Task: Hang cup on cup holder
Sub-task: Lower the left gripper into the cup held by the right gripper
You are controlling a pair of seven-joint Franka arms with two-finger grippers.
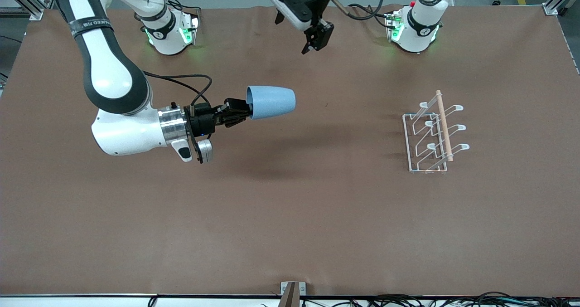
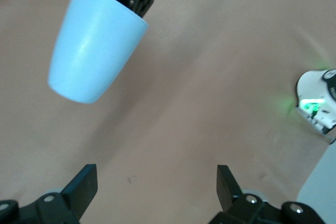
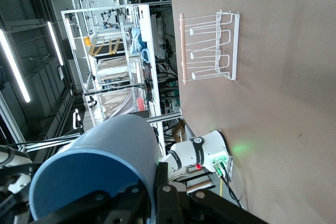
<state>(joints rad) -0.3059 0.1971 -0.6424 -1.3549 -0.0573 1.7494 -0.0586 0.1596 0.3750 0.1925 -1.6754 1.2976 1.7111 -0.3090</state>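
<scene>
Right gripper [image 1: 240, 110] is clamped on the cup [image 1: 271, 102], carrying it sideways above mid-table — pickup done, but the cup holder [image 1: 432, 132] sits well apart, hanging to come — left gripper [image 1: 317, 37] waits open.

Brown table, pretty bare from where I was driving

The table [image 1: 290, 216] was covered edge to edge in a matte brown sheet, and the only loose thing I saw sitting on it was the cup holder [image 1: 430, 134], over toward the left arm's end. It stood flat on its rectangular wire base, white looped prongs turned up on both sides, with the light wooden rod [image 1: 444, 125] running along the top. Both robot bases stood along the table's edge farthest from the front camera. A soft shadow lay on the sheet around the middle, well apart from the holder.
</scene>
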